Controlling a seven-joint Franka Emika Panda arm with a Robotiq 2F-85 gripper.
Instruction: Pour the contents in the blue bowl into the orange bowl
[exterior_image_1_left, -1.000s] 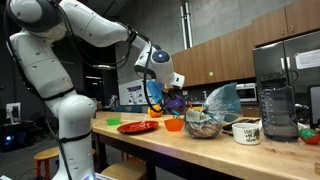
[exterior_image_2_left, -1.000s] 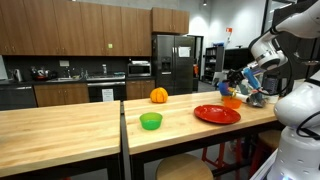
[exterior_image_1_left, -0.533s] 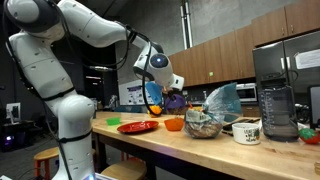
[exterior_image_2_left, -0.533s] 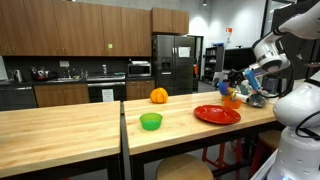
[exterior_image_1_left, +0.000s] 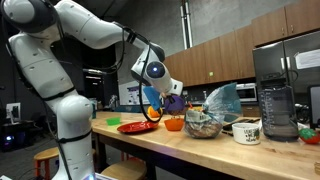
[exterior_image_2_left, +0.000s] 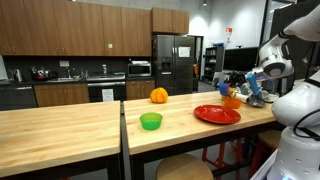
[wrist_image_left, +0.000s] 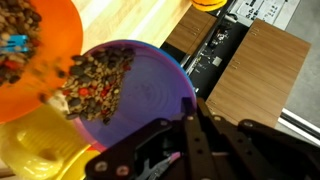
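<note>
The biggest worry here is a spill. The blue bowl (wrist_image_left: 140, 95) is tipped, and its brown and red bits (wrist_image_left: 95, 85) are heaped at the low edge, right at the rim of the orange bowl (wrist_image_left: 35, 45). If the tip gets steeper too fast, the heap could slide all at once. Some bits could then bounce out onto the bench (exterior_image_1_left: 230, 148). If the blue bowl drifts sideways, its low edge could miss the orange bowl. Bits would then fall beside it, maybe toward the red plate (exterior_image_1_left: 137, 127) close by. The hold is only a pinch on one edge, so the smooth bowl could twist or slip out and drop. A bump from the blue rim could also push the orange bowl away, since it looks light. The fingers (wrist_image_left: 200, 140) are closed on the near rim of the blue bowl, pinching it. The bits sit on the side far from them. In an exterior view the blue bowl (exterior_image_1_left: 172, 101) hangs in the air just above the orange bowl (exterior_image_1_left: 174, 124), which sits on the bench.
</note>
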